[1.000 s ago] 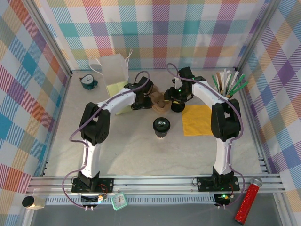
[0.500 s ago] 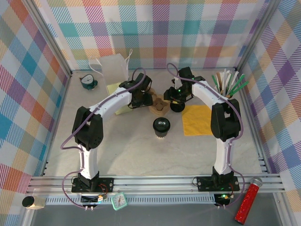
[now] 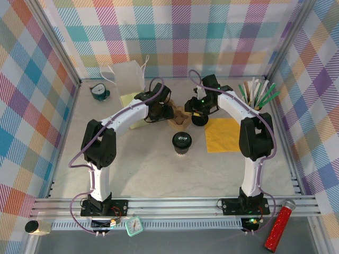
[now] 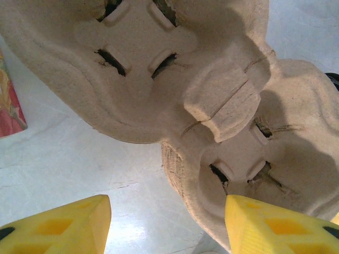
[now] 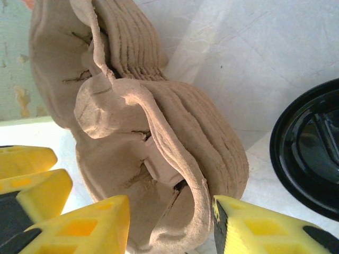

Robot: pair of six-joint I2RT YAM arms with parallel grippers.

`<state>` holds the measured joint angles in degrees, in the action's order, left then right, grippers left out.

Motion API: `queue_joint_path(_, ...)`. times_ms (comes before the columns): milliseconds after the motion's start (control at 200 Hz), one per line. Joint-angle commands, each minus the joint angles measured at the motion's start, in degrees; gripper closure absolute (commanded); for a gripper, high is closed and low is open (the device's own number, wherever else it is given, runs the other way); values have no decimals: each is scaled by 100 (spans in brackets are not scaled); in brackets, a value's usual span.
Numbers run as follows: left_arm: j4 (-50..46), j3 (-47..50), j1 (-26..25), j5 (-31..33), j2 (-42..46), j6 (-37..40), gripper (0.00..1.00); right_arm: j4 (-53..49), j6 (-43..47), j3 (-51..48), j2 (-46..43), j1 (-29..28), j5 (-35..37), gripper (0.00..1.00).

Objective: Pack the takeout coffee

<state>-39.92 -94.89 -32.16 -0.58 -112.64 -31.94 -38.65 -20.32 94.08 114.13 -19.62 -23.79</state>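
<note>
The takeout coffee (image 3: 181,142), a small black cup with a glossy lid, stands alone at mid-table. Behind it lies the brown pulp cup carrier (image 3: 177,116), with both arms at it. My left gripper (image 3: 161,110) is open at its left side. In the left wrist view one finger hangs over bare table and the other over the carrier's rim (image 4: 212,174); the left gripper (image 4: 167,214) grips nothing. My right gripper (image 5: 169,214) is open, straddling the carrier's raised wall (image 5: 185,174), which lies against the right finger. A glossy black lid (image 5: 312,153) sits just right of it.
A yellow napkin (image 3: 222,134) lies under the right arm. A holder of green and white sticks (image 3: 258,94) stands at back right. A white bag (image 3: 128,76), a teal clock (image 3: 99,92) and a yellow-green sheet (image 3: 130,100) are at back left.
My left arm's elbow swung left and its gripper rose a little at the carrier's left side. The right gripper's fingers narrowed slightly around the carrier wall. The coffee has not moved.
</note>
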Motion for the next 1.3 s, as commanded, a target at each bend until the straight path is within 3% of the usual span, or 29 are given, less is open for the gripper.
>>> queue_joint_path(0, 70, 85, 8, -97, 40, -45, 42, -2, -69, -124, -224, -32, -340, 54)
queue_joint_path(90, 166, 124, 4, -165, 51, -63, 42, 62, -103, -200, -207, -19, -483, 59)
queue_joint_path(255, 350, 168, 6, -250, 47, -83, 46, 258, -294, -388, -197, 84, -701, 60)
queue_joint_path(345, 418, 190, 3, -348, 28, -121, 54, 382, -392, -493, -214, 152, -807, 60)
queue_joint_path(1295, 969, 577, -1, -687, 585, -431, 57, 594, -481, -721, -461, 167, -1035, 63)
